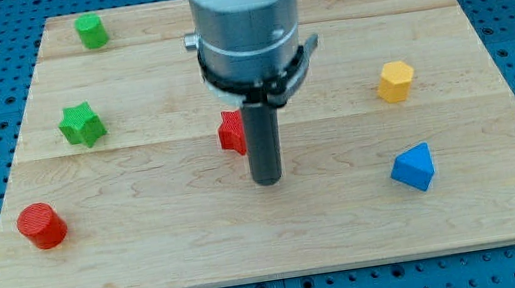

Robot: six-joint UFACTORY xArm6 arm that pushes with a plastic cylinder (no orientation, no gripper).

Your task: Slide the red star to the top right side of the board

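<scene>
Camera view: taking the red star point(231, 133) as the landmark, half hidden behind the dark rod near the middle of the wooden board point(151, 250), the things run from the view's left to its right as follows. Farthest to the star's left and lower down, near the board's bottom-left corner, stands a red cylinder point(42, 226). Above that, left of the star and a little higher, sits a green star point(82, 124). Further toward the view's top, still well left of the red star, is a green block point(91, 31) of a rounded, perhaps hexagonal form. The red star itself shows only its left part; the rod covers the rest. The arm carries no claw to spread or press together, only the rod, and its tip point(268, 180) rests on the board just to the star's right and slightly below it, so close that contact cannot be ruled in or out. Well to the star's right and somewhat higher lies a yellow hexagonal block point(395, 81); below that, to the star's lower right, sits a blue block point(413, 166) with a triangular top.
</scene>
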